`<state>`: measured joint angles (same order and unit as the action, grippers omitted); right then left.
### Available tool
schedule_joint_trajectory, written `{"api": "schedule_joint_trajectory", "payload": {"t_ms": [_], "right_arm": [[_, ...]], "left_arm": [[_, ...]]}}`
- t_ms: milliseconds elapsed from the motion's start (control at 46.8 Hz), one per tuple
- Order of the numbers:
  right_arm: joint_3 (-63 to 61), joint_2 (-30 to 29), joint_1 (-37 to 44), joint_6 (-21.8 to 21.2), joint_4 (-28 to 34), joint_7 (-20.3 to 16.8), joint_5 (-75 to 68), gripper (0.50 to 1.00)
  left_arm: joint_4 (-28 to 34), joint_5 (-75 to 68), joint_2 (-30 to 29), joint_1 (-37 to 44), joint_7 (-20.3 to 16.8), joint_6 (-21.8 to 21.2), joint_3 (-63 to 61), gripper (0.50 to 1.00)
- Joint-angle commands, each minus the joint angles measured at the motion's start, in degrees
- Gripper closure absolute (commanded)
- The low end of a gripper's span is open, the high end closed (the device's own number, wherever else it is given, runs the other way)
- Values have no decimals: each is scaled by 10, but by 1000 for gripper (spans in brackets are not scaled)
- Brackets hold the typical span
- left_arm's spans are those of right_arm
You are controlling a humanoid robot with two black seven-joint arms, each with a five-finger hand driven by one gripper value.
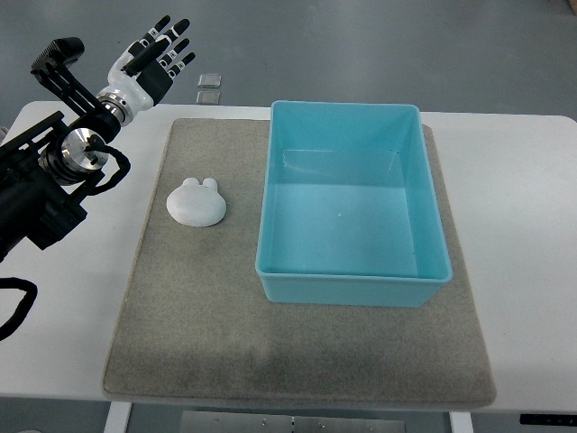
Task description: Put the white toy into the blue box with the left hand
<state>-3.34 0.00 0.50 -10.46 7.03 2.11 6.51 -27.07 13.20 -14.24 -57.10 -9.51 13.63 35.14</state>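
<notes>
White toy (196,201), a small rounded plastic figure with two stubby ears, lies on the grey felt mat (207,325) covering the white table (523,207), just left of the light blue rectangular plastic box (433,271) and apart from it. My left hand (155,56), black-and-white with jointed fingers (183,43), hovers beyond the mat's far left corner, fingers spread and holding nothing, well away from the toy. The box holds nothing.

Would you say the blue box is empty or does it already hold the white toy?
Empty: the blue box shows only its bare floor, and the white toy lies on the mat beside it.
</notes>
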Motion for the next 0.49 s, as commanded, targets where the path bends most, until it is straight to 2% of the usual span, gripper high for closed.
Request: {"api": "schedule_joint_trajectory", "payload": {"t_ms": [0,128,470], "right_arm": [[0,0,-1,0,0,0,0,564],[0,0,0,0,0,0,0,564],[0,0,0,0,0,0,0,564]], "left_arm": [[0,-3,0,0,-3,0,-1,506],[0,-5,0,2,-19,0,-2,506],[0,-5,0,2,-19,0,-1,506]]}}
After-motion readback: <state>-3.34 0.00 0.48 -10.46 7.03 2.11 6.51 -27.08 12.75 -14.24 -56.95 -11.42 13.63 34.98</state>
